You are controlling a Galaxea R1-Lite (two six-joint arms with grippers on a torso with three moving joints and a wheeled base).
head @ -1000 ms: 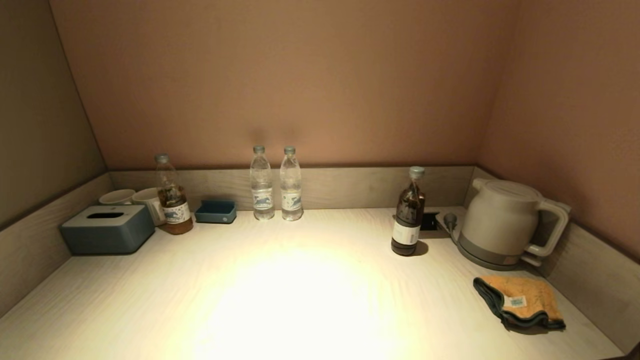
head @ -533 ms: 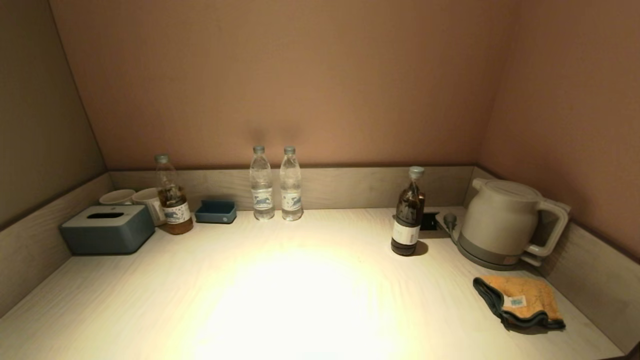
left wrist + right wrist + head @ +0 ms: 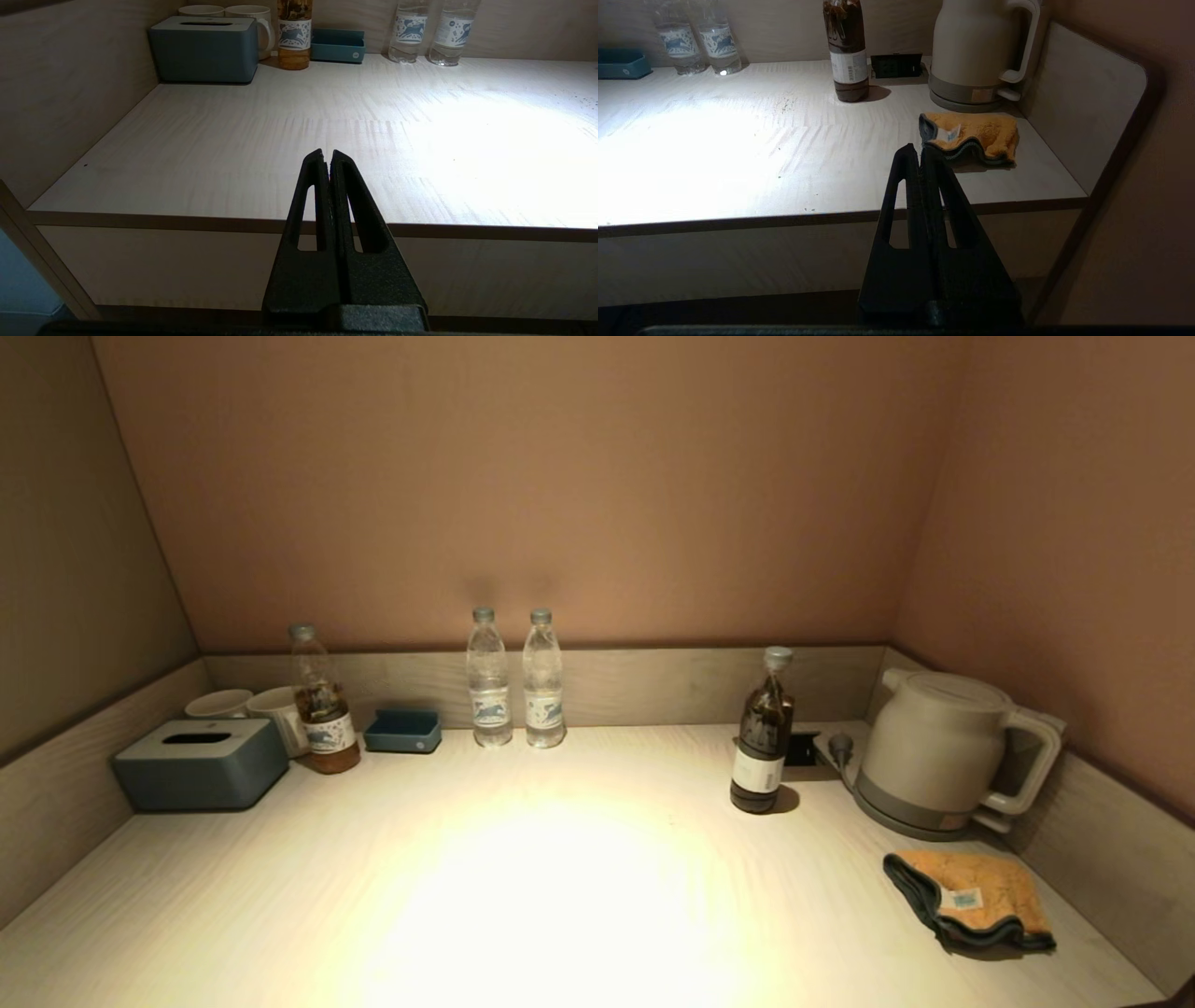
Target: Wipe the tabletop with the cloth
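The yellow-orange cloth [image 3: 971,896] with grey-blue edging and a white label lies rumpled on the pale wood-grain tabletop [image 3: 560,896] at the front right, just before the kettle. It also shows in the right wrist view [image 3: 971,135]. My right gripper [image 3: 920,151] is shut and empty, held before the counter's front edge, short of the cloth. My left gripper [image 3: 326,156] is shut and empty, before the front edge on the left side. Neither gripper shows in the head view.
A beige kettle [image 3: 943,751] and a dark bottle [image 3: 763,737] stand at the back right. Two water bottles [image 3: 515,681] stand at the back middle. A grey-blue tissue box [image 3: 201,763], two mugs [image 3: 252,707], an amber bottle [image 3: 322,709] and a blue tray [image 3: 403,731] stand at the back left.
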